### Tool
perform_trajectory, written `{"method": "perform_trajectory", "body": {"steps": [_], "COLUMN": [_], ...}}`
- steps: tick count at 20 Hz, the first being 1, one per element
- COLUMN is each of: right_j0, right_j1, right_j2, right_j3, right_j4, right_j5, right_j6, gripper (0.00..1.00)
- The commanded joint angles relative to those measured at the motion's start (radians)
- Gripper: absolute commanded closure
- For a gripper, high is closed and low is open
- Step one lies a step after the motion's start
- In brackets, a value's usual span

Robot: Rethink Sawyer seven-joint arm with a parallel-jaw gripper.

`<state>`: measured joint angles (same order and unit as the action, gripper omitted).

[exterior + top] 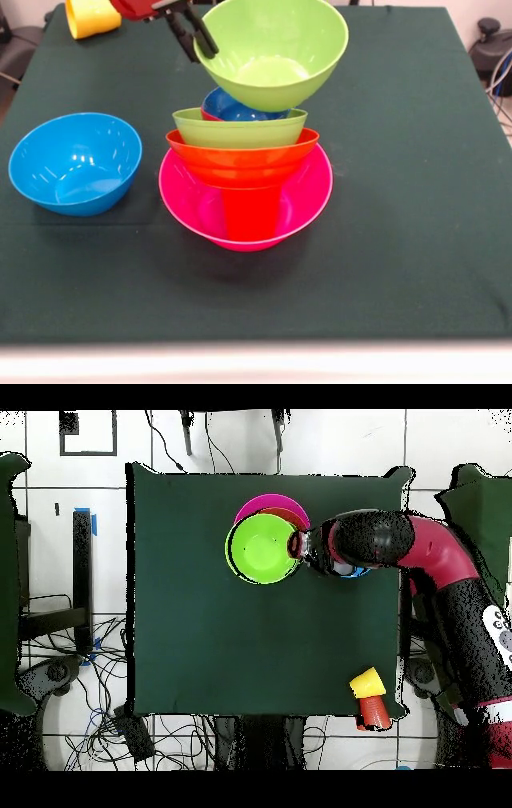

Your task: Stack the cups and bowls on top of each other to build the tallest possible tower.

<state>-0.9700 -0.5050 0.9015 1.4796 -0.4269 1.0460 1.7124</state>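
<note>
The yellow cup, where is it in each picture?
Front view: the yellow cup lies at the top left corner of the table.
Overhead view: it sits near the bottom right corner, beside a red cup.
Shared landmark: the pink bowl under the tower.

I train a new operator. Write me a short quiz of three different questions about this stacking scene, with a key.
1. True or false: the gripper holds a lime green bowl by its rim.
2. Which bowl is the base of the tower? A) light blue B) pink C) orange
3. Fill in: the light blue bowl stands ____ from the tower.

Key:
1. True; the bowl hangs tilted above the tower.
2. B, the pink bowl.
3. Apart, alone on the green cloth.
</note>
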Motion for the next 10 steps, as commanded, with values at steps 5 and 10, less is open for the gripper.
{"method": "perform_trajectory", "body": {"steps": [5, 10], "right_j0": [0.045, 0.039], "right_j1": [0.065, 0.060], "right_j2": [-0.003, -0.002], "right_j3": [-0.126, -0.143], "right_j4": [-0.080, -0.087], "right_j5": [0.044, 0.084], "right_j6": [-0.319, -0.354], "gripper": [1.00, 1.00]}}
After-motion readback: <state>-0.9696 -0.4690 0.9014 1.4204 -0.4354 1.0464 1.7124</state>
